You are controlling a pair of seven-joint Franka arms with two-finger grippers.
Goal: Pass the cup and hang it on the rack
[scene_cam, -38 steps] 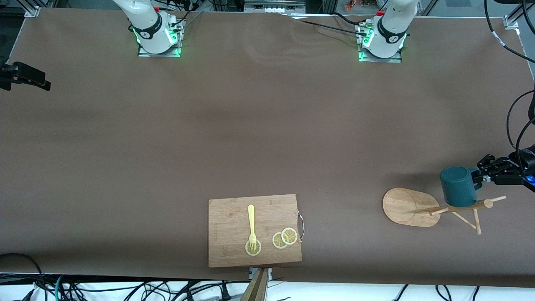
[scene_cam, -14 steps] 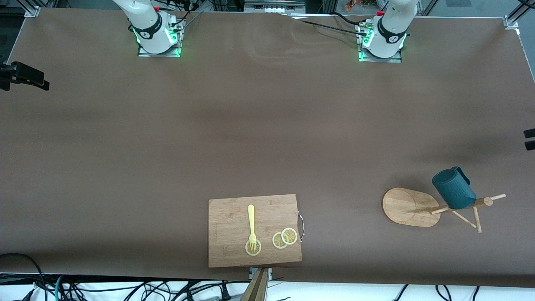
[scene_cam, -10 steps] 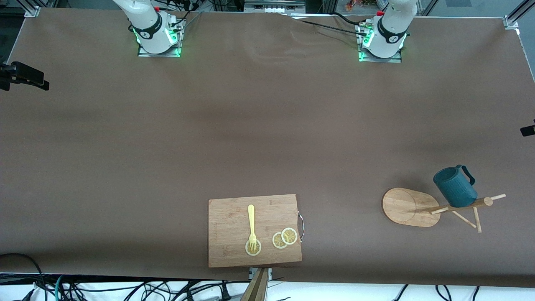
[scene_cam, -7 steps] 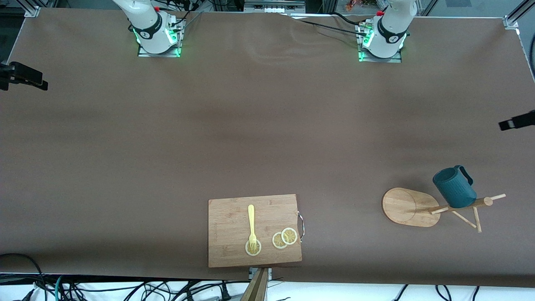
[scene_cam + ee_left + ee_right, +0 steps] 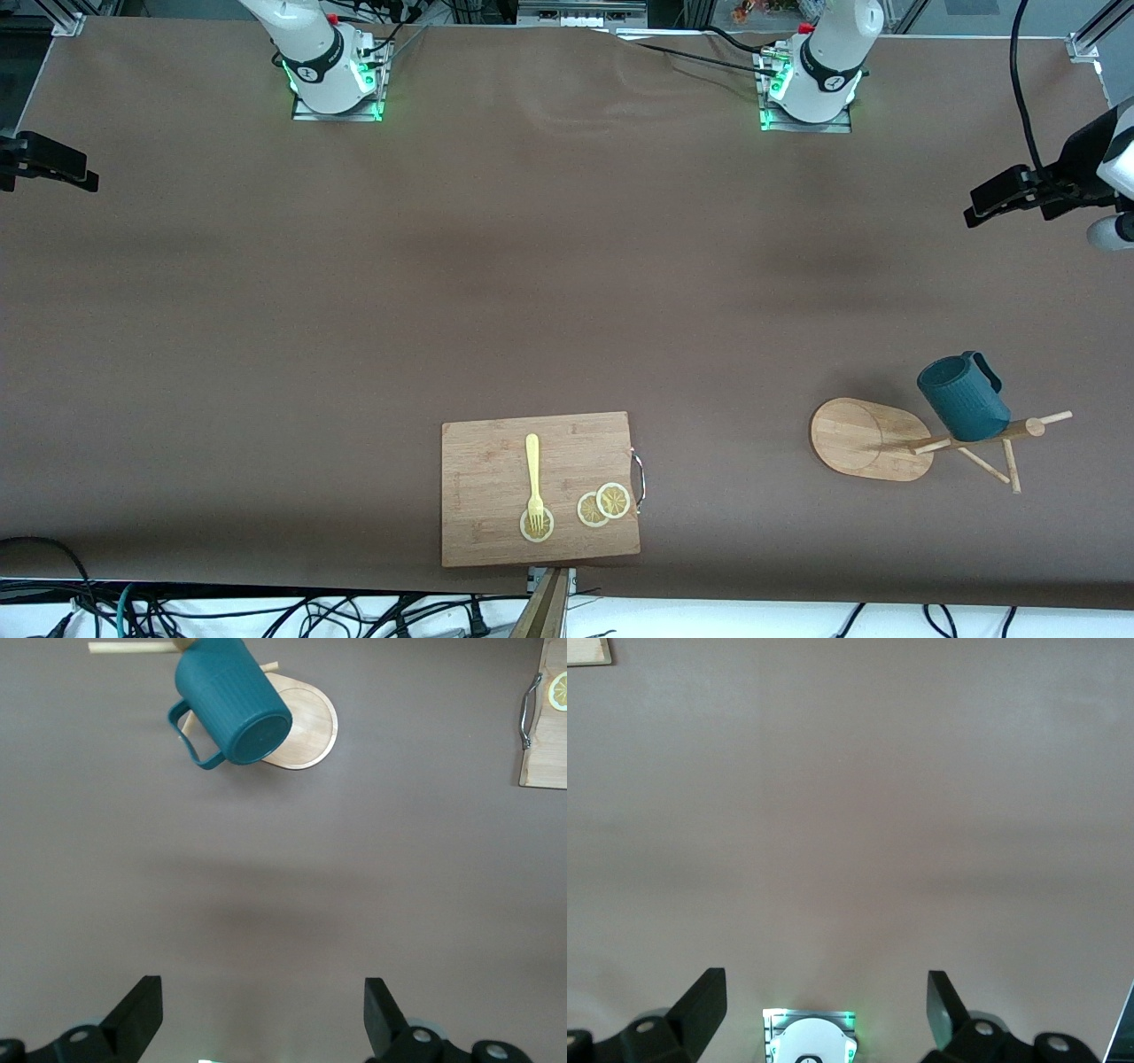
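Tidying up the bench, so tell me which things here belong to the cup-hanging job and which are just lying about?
Job:
- dark teal ribbed mug, hanging on the rack
- light bamboo mug rack

Lying about:
- rectangular wooden cutting board
- pale yellow fork
- three lemon slices

Cup released onto rack — left tool withdrawn, open.

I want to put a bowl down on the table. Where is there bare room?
The broad brown stretch between the arm bases and the board is bare, as is the right arm's end of the table. It is crowded only at the board and around the rack with the cup hanging on it. The left hand, open, hangs over the table's left-arm end.
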